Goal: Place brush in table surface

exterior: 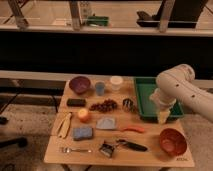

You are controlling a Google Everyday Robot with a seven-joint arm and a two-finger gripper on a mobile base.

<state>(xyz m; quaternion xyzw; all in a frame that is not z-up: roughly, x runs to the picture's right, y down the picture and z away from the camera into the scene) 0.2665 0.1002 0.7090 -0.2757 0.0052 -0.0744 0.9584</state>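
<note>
The brush point(120, 146) lies flat on the table surface point(150, 154) near the front edge. Its squarish silvery-dark head points left and its slim black handle points right. My gripper point(163, 118) hangs from the white arm that comes in from the right. It sits over the front edge of the green tray point(145, 90), to the right of and behind the brush, and apart from it.
A red bowl point(173, 141) stands at the front right and a silver fork point(76, 149) at the front left. Also there: an orange-handled tool point(132, 129), grey cloth point(106, 123), blue sponge point(82, 132), banana point(64, 125), orange fruit point(83, 115), grapes point(104, 105), purple bowl point(80, 84) and cups.
</note>
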